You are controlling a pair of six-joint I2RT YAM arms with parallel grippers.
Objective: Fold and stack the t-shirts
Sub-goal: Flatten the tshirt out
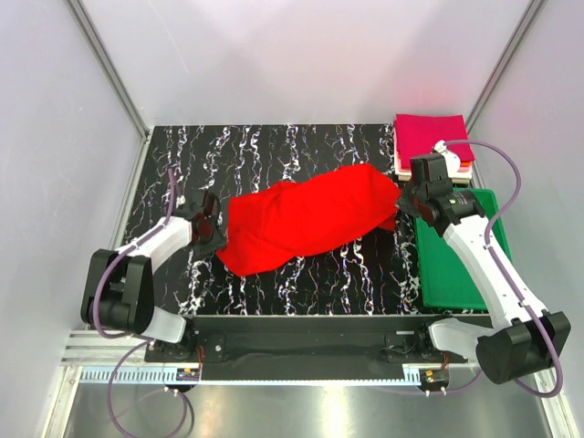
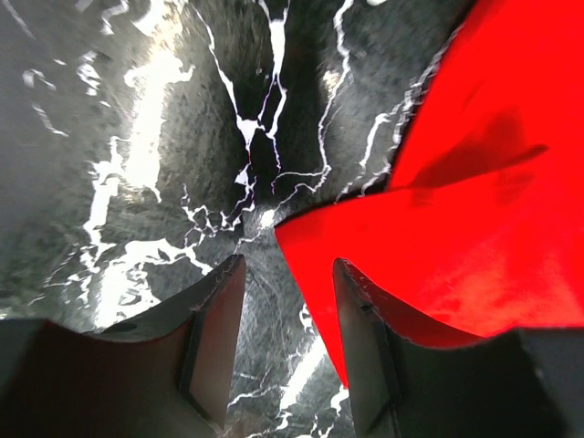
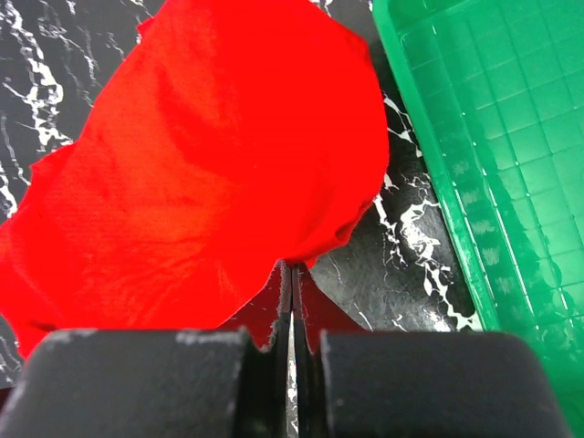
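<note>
Here, a red shirt slung between two arms

The red shirt (image 1: 310, 217) lies across the middle of the top view. Its long axis runs from lower left up to upper right over the black, white-veined table (image 1: 274, 146). The right gripper (image 3: 292, 274) sits at the upper-right end, jaws pressed together with a fold of the cloth pinched at their tips, so that end looks raised off the surface. The left gripper (image 2: 287, 269) waits at the opposite, lower-left end with jaws apart. The shirt's pointed corner shows between them, with bare table beside it, and the cloth runs on past the right finger. The next grasp seems to turn on that corner: the left arm is much the nearer, and closing its jaws should pinch it. The fabric is soft, matte and loosely bunched, without clean edges. The folded shirts (image 1: 431, 137), magenta on top, sit stacked at the upper right, just beyond a grid-patterned green plastic tray (image 1: 456, 274).
</note>
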